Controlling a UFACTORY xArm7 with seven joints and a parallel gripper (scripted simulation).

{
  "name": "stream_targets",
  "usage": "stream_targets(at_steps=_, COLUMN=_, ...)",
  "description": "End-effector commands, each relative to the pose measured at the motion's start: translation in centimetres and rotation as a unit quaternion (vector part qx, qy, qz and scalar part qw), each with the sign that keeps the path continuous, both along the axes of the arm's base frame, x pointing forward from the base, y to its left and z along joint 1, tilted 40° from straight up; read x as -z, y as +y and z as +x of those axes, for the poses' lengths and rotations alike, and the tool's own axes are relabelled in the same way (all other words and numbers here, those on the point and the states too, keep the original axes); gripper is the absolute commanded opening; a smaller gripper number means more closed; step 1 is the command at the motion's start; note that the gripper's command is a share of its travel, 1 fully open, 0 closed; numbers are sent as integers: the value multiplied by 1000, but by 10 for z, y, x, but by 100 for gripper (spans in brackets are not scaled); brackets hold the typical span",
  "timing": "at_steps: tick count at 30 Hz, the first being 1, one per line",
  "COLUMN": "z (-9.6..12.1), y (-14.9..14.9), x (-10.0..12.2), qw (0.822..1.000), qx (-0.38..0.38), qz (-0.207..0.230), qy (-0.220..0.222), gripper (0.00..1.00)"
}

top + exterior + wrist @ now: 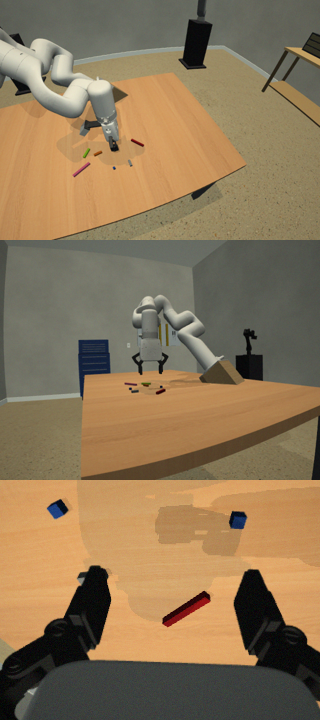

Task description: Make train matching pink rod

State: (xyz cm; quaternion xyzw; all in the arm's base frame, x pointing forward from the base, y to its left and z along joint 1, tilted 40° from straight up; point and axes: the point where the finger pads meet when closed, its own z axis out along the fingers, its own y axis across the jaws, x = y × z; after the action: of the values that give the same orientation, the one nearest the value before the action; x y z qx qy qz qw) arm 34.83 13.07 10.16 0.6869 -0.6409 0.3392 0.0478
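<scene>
My gripper (113, 149) (150, 373) (172, 584) is open and empty, above the table among the rods. The pink rod (81, 169) (130, 384) lies apart from the others. The lime rod (86, 152) (146, 383) and the orange rod (97, 153) (145, 385) lie near each other, at different angles. The red rod (137, 142) (160, 391) (186, 609) lies alone. The grey rod (130, 163) (134, 391) (81, 578) is partly hidden by a finger in the wrist view. One blue rod (113, 167) (130, 388) (57, 509) lies near it; another blue rod (161, 386) (238, 520) is hidden in the top view.
The wooden table (165, 180) (180, 426) carries the rods and the arm's wedge-shaped base (222, 373). The table's edge lies beyond the grey and blue rods in the top view. The arm's shadow falls over part of the rod area.
</scene>
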Motion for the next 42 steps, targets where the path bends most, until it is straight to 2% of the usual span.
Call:
stream_targets(at_steps=1, z=0, y=2, x=-1, qw=996, qx=-62, qz=-32, qy=46, gripper=100)
stream_targets(at_steps=3, z=0, y=2, x=-1, qw=993, qx=-90, qz=-46, qy=64, gripper=100)
stream_targets(at_steps=5, z=0, y=2, x=-1, qw=993, qx=-90, qz=-46, qy=64, gripper=100)
stream_targets(at_steps=7, z=0, y=2, x=-1, qw=983, qx=-139, qz=-72, qy=96, gripper=100)
stream_targets(at_steps=9, z=0, y=2, x=-1, qw=978, qx=-157, qz=-81, qy=108, gripper=100)
stream_targets(at_steps=15, z=0, y=2, x=0, qw=950, qx=-239, qz=-124, qy=160, gripper=100)
stream_targets(at_steps=20, z=0, y=2, x=0, qw=917, qx=-304, qz=-158, qy=203, gripper=100)
stream_targets(at_steps=22, z=0, y=2, x=0, qw=917, qx=-304, qz=-158, qy=203, gripper=100)
stream_targets(at_steps=24, z=0, y=2, x=0, qw=890, qx=-349, qz=-181, qy=232, gripper=100)
stream_targets(at_steps=28, z=0, y=2, x=0, qw=861, qx=-389, qz=-203, qy=258, gripper=100)
stream_targets(at_steps=37, z=0, y=2, x=0, qw=766, qx=-492, qz=-256, qy=325, gripper=100)
stream_targets(at_steps=39, z=0, y=2, x=0, qw=766, qx=-492, qz=-256, qy=325, gripper=100)
stream_targets(at_steps=42, z=0, y=2, x=0, qw=726, qx=-527, qz=-274, qy=347, gripper=100)
